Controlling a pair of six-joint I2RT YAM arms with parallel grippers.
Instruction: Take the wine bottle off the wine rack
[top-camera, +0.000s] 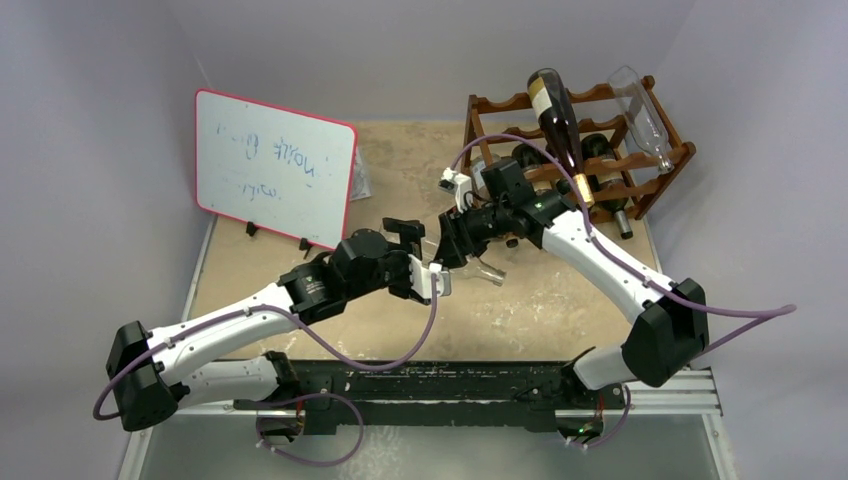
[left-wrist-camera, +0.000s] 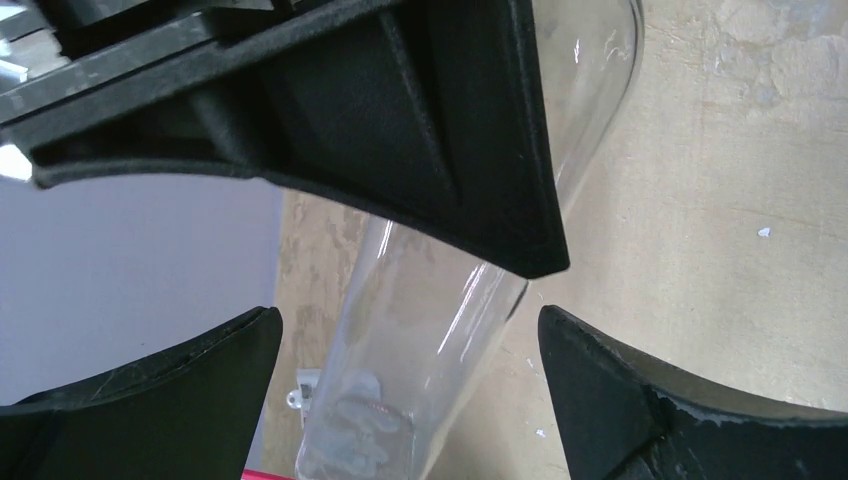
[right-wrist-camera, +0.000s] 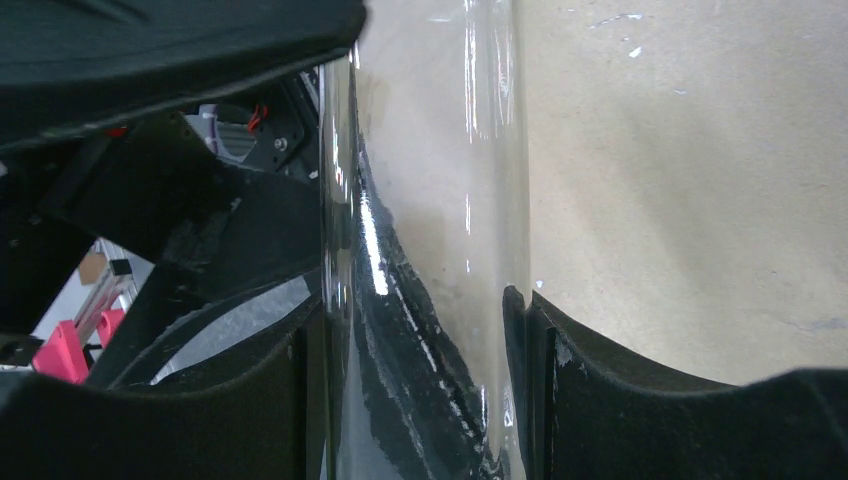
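Wine bottle (right-wrist-camera: 430, 150) clamped in right hand (right-wrist-camera: 420, 345).

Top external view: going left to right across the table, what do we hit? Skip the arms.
Red-edged white whiteboard → clear glass bottle between the arms → dark glass wine bottle with cream label, on the reddish-brown wooden wine rack → clear empty bottle at the rack's right end.

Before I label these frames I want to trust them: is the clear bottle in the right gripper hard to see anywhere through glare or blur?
Top external: evenly lit and sharp, yet the held bottle almost vanishes against the table. Right wrist: bright vertical glare streaks run down the glass. Left wrist: only faint highlights, its outline readable.
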